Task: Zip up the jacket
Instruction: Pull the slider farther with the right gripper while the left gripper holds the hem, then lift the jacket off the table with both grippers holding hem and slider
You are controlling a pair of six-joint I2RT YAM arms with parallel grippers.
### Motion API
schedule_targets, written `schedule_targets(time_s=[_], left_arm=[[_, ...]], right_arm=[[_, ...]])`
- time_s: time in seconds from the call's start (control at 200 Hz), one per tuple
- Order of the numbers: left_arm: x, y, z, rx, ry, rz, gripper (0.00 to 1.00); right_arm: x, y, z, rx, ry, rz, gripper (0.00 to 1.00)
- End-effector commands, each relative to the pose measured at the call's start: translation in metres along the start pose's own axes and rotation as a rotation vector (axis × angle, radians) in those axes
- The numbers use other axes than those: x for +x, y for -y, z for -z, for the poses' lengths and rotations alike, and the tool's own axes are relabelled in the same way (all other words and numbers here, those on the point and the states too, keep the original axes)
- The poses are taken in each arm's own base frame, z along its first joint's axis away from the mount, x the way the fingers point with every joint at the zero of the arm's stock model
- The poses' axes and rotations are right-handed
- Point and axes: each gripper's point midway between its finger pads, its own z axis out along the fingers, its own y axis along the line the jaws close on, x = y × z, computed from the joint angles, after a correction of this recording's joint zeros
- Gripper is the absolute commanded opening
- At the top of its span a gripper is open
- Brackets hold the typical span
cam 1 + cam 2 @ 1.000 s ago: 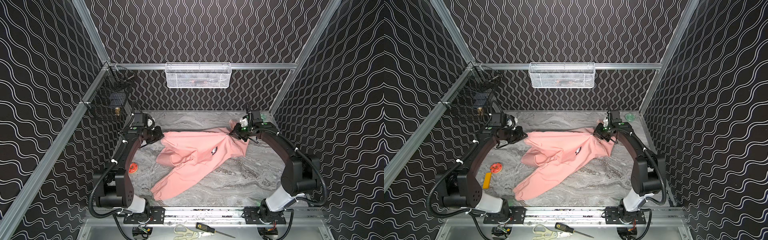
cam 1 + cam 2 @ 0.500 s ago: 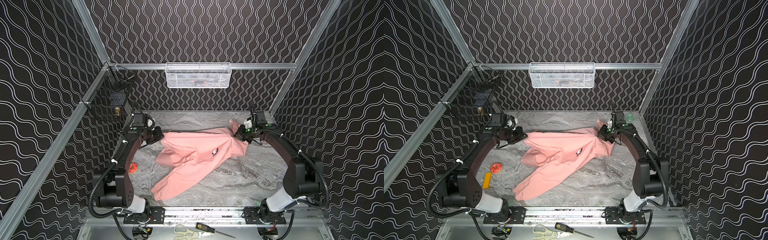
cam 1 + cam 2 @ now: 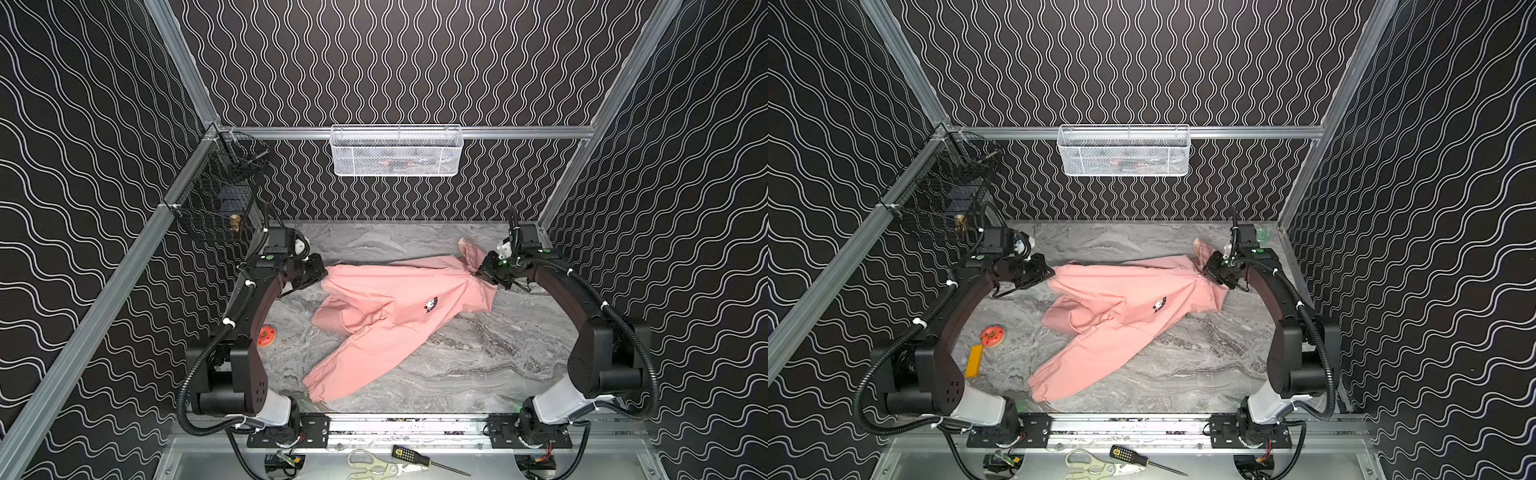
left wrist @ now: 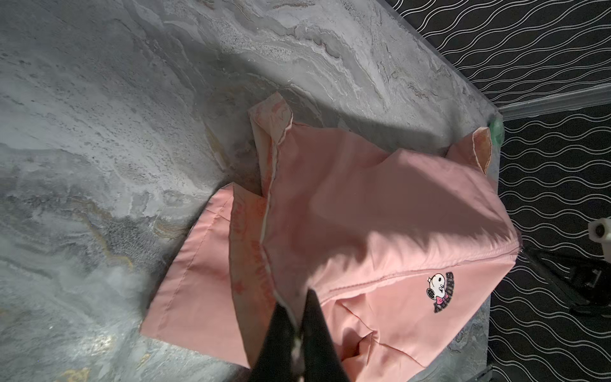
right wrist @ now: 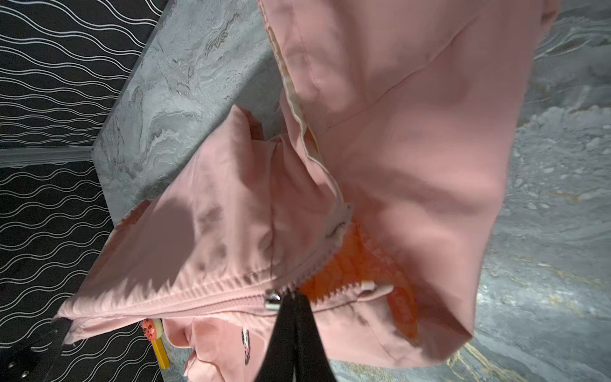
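The salmon-pink jacket (image 3: pixel 395 299) (image 3: pixel 1121 295) lies stretched across the marble table, with its cartoon print (image 3: pixel 432 304) (image 4: pixel 441 292) facing up. My left gripper (image 3: pixel 322 274) (image 3: pixel 1052 272) (image 4: pixel 297 311) is shut on the jacket's edge at the left end. My right gripper (image 3: pixel 478 272) (image 3: pixel 1204 272) (image 5: pixel 291 297) is shut on the zipper pull by the metal slider (image 5: pixel 272 299), near the collar. Behind the slider the teeth are joined. Ahead of it the two sides still part over the patterned lining (image 5: pixel 357 261).
A red round piece (image 3: pixel 992 336) and a yellow block (image 3: pixel 974 360) lie by the left arm. A white mesh basket (image 3: pixel 397 151) hangs on the back wall and a black wire basket (image 3: pixel 216 199) at back left. Scissors (image 3: pixel 374 461) and a screwdriver (image 3: pixel 411 455) lie on the front ledge.
My right gripper has shifted a little to the right with the zipper pull, closing more of the zipper. The left gripper has stayed in place.
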Motion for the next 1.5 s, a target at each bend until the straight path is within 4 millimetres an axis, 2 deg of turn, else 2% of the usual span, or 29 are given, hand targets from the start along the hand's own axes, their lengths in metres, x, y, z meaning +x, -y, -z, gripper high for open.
schedule_targets(time_s=[0.0,0.235,0.255,0.39,0.641,0.821,0.901,0.966,1.026,1.081,1.131,1.191,1.276,1.326,1.371,1.381,1.426,1.431,1.496], left_arm=[[-0.004,-0.005,0.0,-0.024,0.02,-0.025,0.0],[-0.004,-0.005,-0.001,-0.021,0.017,-0.029,0.0],[-0.009,-0.012,0.002,-0.031,0.029,-0.01,0.0],[-0.009,-0.013,0.001,-0.03,0.028,-0.007,0.0],[-0.01,-0.013,-0.001,-0.02,0.024,-0.004,0.0],[-0.013,-0.007,-0.002,0.011,0.031,-0.007,0.0],[-0.018,-0.002,-0.003,0.041,0.043,-0.007,0.0],[-0.028,0.004,-0.002,0.073,0.066,0.001,0.0],[-0.048,0.012,0.001,0.105,0.113,0.01,0.0],[-0.076,0.023,0.004,0.155,0.17,0.036,0.0],[-0.11,0.037,0.01,0.217,0.243,0.063,0.0],[-0.159,0.064,0.024,0.319,0.345,0.085,0.0],[-0.228,0.106,0.052,0.475,0.492,0.097,0.0],[-0.266,0.135,0.082,0.586,0.583,0.094,0.0],[-0.291,0.16,0.111,0.681,0.656,0.077,0.0],[-0.296,0.165,0.118,0.701,0.671,0.072,0.0],[-0.31,0.185,0.149,0.778,0.733,0.042,0.0],[-0.311,0.187,0.153,0.786,0.742,0.036,0.0],[-0.317,0.207,0.188,0.866,0.8,-0.013,0.0]], right_arm=[[-0.004,0.011,0.005,0.044,0.025,-0.005,0.0],[-0.011,0.019,0.01,0.053,0.039,-0.022,0.0],[-0.011,0.02,0.01,0.055,0.039,-0.024,0.0],[-0.014,0.024,0.012,0.068,0.048,-0.031,0.0],[-0.015,0.024,0.012,0.051,0.044,-0.04,0.0],[-0.013,0.017,0.01,0.005,0.033,-0.041,0.0],[-0.016,0.005,0.011,-0.055,0.031,-0.031,0.0],[-0.022,-0.012,0.014,-0.132,0.038,-0.017,0.0],[-0.036,-0.033,0.021,-0.222,0.068,-0.007,0.0],[-0.054,-0.055,0.034,-0.317,0.102,-0.001,0.0],[-0.075,-0.075,0.047,-0.41,0.136,0.003,0.0],[-0.105,-0.101,0.069,-0.526,0.187,0.005,0.0],[-0.148,-0.138,0.112,-0.72,0.274,0.018,0.0],[-0.17,-0.16,0.144,-0.827,0.327,0.037,0.0],[-0.182,-0.176,0.168,-0.898,0.363,0.066,0.0],[-0.187,-0.183,0.18,-0.924,0.383,0.086,0.0],[-0.195,-0.197,0.202,-0.973,0.414,0.122,0.0],[-0.196,-0.202,0.21,-0.987,0.423,0.136,0.0],[-0.196,-0.224,0.247,-1.055,0.462,0.212,0.0]])
